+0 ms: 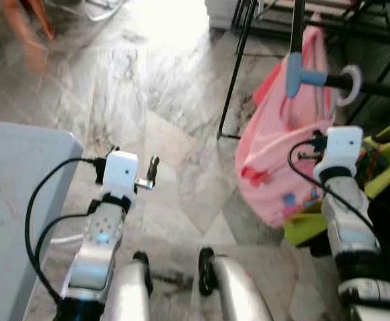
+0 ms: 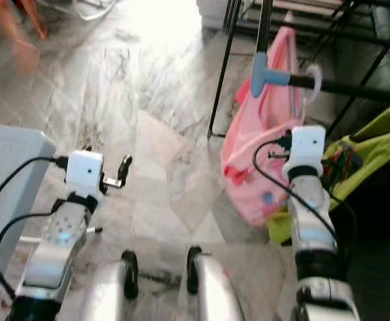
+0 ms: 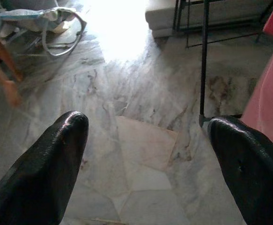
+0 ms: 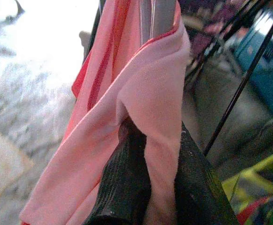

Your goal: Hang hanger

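Observation:
A pink garment (image 1: 278, 157) hangs on a hanger whose white hook (image 1: 350, 83) curves over a black rail (image 1: 382, 89) with a blue end cap (image 1: 298, 75). My right gripper (image 4: 152, 140) is raised at the garment's right side, and its black fingers (image 4: 124, 183) are shut on a fold of the pink cloth (image 4: 145, 93). The hanger's body is hidden inside the cloth. My left gripper (image 3: 145, 140) is held out over the marble floor, well left of the garment, open and holding nothing.
A grey table (image 1: 14, 174) stands at my left. The rack's black legs (image 1: 238, 73) stand behind the garment. A yellow-green bag (image 1: 382, 157) sits at the right beside it. A person's blurred limb (image 1: 27, 33) is at the far left.

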Tool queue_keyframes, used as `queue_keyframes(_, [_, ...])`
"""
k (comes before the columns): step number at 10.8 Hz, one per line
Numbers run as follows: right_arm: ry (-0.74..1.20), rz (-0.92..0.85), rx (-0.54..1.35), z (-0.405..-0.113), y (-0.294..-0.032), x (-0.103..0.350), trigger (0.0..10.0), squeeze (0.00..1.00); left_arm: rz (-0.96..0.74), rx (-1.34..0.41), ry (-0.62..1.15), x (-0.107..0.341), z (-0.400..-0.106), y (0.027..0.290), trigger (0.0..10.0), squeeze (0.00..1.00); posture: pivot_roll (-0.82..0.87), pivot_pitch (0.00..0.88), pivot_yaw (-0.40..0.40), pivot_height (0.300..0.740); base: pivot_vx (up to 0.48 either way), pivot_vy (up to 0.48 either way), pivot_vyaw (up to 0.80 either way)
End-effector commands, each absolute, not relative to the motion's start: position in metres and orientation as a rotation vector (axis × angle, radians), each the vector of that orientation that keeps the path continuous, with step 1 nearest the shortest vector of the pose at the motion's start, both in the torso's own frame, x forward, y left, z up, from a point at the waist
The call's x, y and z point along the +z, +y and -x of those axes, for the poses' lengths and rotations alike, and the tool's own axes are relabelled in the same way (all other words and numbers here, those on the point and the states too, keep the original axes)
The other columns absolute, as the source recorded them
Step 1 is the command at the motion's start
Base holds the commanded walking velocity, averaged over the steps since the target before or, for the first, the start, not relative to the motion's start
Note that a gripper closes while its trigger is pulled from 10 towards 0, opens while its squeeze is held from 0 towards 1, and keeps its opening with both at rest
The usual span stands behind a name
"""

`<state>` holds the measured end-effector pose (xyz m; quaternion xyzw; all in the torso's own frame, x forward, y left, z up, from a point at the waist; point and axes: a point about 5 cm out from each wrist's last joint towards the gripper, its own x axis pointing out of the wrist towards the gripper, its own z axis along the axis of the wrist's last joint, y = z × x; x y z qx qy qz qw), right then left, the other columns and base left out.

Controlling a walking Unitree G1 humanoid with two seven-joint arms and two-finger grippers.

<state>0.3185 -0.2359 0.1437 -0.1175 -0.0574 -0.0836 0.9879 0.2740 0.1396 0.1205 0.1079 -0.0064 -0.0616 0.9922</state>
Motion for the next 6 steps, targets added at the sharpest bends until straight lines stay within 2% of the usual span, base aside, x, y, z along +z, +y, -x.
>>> queue_keyframes(1, [-0.215,0.230,-0.202,-0.308,-0.234,0.155,4.5,0.00,-0.221,-0.110,0.002,0.117,-0.271,0.141,10.0,0.00,0.01,0.345,-0.052,0.740,0.000,0.000,0.00])
queue_keyframes(2, [-0.238,0.234,-0.235,-0.296,-0.230,0.158,10.0,0.00,-0.218,-0.108,-0.006,0.119,-0.271,0.141,10.0,0.00,0.01,0.341,-0.050,0.740,0.000,0.000,0.00])
queue_keyframes(3, [-0.221,0.218,-0.251,-0.288,-0.228,0.154,10.0,0.00,-0.213,-0.107,-0.011,0.119,-0.272,0.141,10.0,0.00,0.01,0.337,-0.048,0.740,0.000,0.000,0.00])
queue_keyframes(6, [0.035,0.122,-0.278,-0.246,-0.221,0.098,10.0,0.00,-0.183,-0.117,-0.034,0.123,-0.274,0.135,10.0,0.00,0.00,0.309,-0.042,0.740,0.000,0.000,0.00])
